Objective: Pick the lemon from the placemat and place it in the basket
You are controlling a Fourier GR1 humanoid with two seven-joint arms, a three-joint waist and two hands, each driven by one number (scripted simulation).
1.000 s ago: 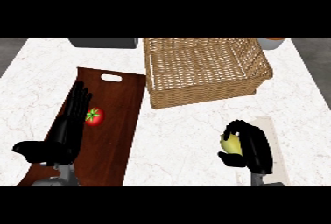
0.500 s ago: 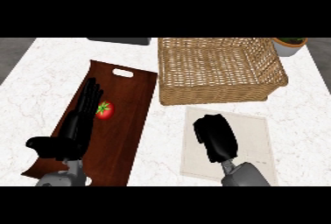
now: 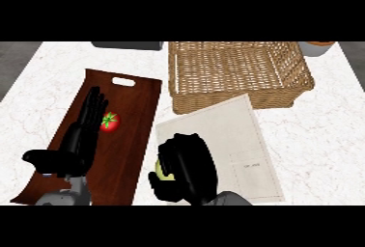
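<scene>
White marble counter [image 3: 314, 144] fills your view, with the wicker basket [image 3: 239, 72] at the back and a dark wooden tray [image 3: 135, 140] to the left. Your placemat [image 3: 228, 144] lies just in front of the basket. Your right hand [image 3: 187, 169] is curled round the lemon [image 3: 163, 171] over the placemat's near left corner. Your left hand [image 3: 84, 132] rests over the tray, fingers straight, beside a tomato [image 3: 110, 121].

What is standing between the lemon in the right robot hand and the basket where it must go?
Nothing visible. The right robot hand curls round the lemon over the placemat; only bare placemat lies between it and the basket.
</scene>
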